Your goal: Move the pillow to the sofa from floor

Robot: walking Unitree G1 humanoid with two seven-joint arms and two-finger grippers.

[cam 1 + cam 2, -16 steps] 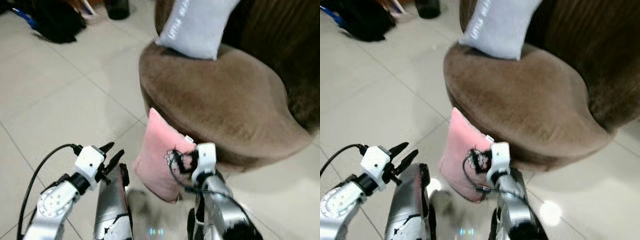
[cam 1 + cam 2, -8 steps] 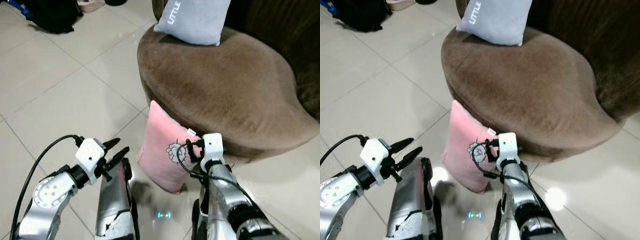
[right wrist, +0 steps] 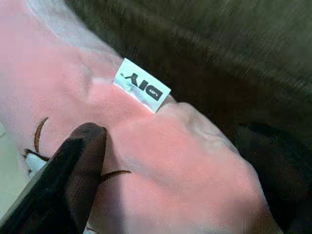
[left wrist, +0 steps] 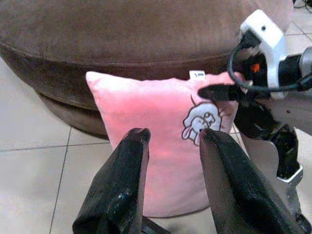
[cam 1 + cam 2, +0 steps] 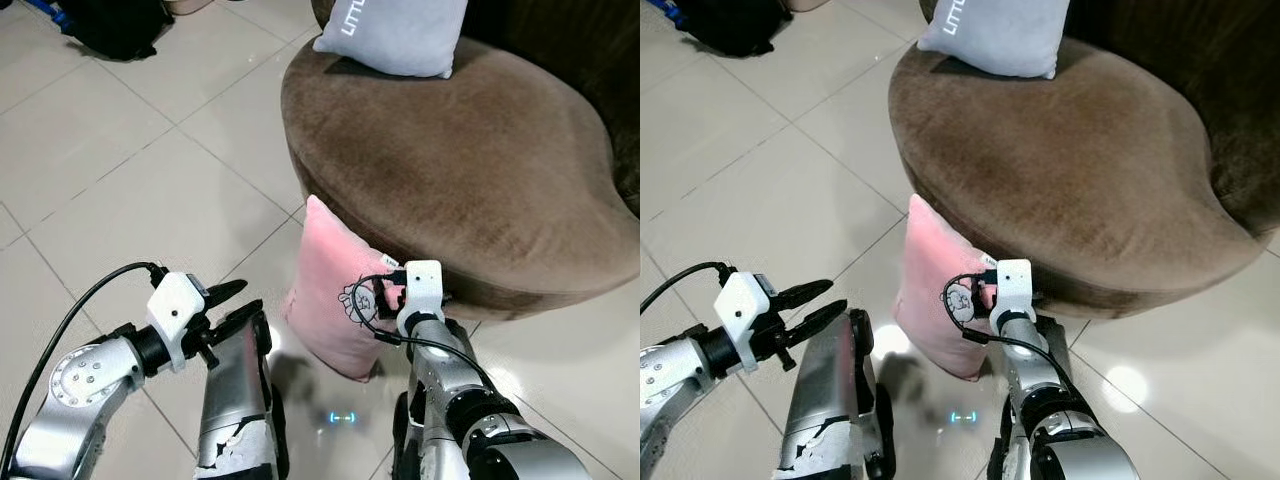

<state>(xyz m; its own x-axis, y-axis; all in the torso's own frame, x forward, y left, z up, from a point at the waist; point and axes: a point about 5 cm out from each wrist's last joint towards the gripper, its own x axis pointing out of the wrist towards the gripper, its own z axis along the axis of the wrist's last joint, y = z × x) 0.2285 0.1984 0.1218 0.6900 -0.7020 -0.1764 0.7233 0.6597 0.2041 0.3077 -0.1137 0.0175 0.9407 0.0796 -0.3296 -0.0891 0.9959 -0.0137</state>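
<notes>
Tiled floor [image 5: 120, 170] carries upright pink pillow [image 5: 325, 290], brown sofa [image 5: 470, 170], black bag [image 5: 115, 25]

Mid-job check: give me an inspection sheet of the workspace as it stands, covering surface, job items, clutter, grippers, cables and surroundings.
Surface: pale tiled floor, glossy with light reflections.
Job's things: pink pillow stands on edge on the floor, leaning against the brown sofa.
Clutter: grey pillow lies on the sofa seat; black bag on the floor far off.
Grippers: right gripper at the pink pillow's top corner, fingers around it; left gripper open, short of the pillow.
Cables: black cable loops from the left wrist; another at the right wrist.
Surroundings: nothing seen.
</notes>
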